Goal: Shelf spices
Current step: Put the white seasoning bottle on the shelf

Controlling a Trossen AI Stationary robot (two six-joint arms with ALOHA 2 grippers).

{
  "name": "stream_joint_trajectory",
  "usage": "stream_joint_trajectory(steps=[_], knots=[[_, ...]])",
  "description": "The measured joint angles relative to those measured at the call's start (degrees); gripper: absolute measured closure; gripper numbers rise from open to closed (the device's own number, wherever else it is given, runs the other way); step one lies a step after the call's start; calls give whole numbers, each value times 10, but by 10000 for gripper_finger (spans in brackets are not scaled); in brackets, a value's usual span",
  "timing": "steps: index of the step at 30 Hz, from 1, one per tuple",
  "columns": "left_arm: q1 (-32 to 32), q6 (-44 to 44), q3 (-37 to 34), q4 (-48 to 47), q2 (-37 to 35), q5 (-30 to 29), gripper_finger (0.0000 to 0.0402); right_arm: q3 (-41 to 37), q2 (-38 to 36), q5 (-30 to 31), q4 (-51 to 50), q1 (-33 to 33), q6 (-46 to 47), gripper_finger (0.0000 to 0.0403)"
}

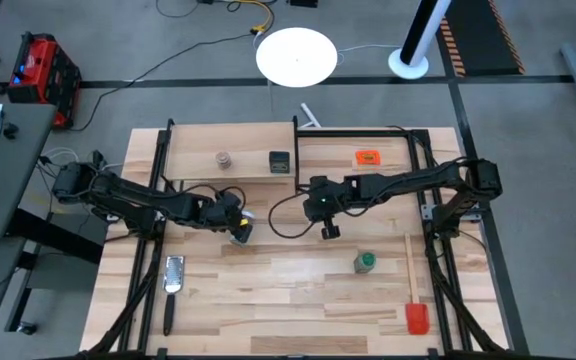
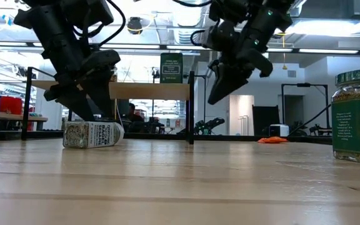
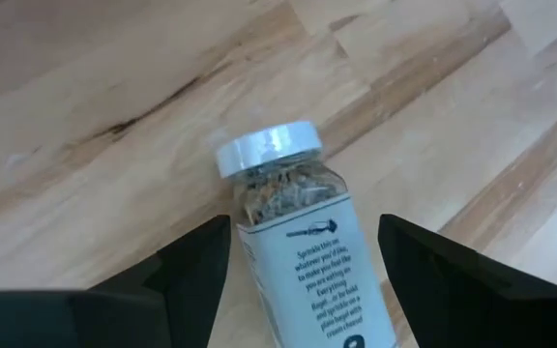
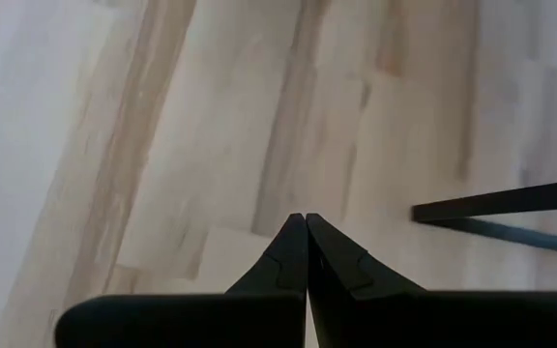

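The clear jar with a white lid (image 3: pixel 293 222) lies on its side on the table (image 2: pixel 92 134). My left gripper (image 1: pixel 238 230) is open, tilted down over it, with one finger on each side of the jar's body. My right gripper (image 1: pixel 329 231) hangs shut above bare table near the middle, holding nothing (image 4: pixel 306 217). The green-lidded jar (image 1: pixel 365 262) stands upright on the table right of centre. On the shelf (image 1: pixel 198 150) at the far left stand the brownish jar (image 1: pixel 224 160) and the black tin (image 1: pixel 279 161). My left gripper straddles the jar's labelled body just below the lid, coming slanting from above and lying along the jar. Wood shows between the jar and one finger (image 3: pixel 424 271). Whether the other finger (image 3: pixel 201 261) touches the jar's side I cannot tell.
A flat orange tag (image 1: pixel 368 157) lies at the far right. A red-headed spatula with a wooden handle (image 1: pixel 411 285) lies along the right edge. A metal tool with a black handle (image 1: pixel 172 285) lies near the left front. The shelf's black frame (image 1: pixel 296 150) stands beside my right arm.
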Motion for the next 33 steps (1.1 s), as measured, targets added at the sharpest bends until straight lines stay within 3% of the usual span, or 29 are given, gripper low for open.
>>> stream_joint_trajectory(steps=[16,21,28,33], knots=[[-19,-38,0,-6,0,0,148,-37,0,0,94,-1,34,399],[-19,-42,21,-98,0,27,148,-61,0,0,172,0,30,399],[-27,-19,86,-125,0,-32,148,-82,0,0,201,-1,47,399],[-28,-28,105,-117,45,-34,148,-82,0,1,202,3,49,399]])
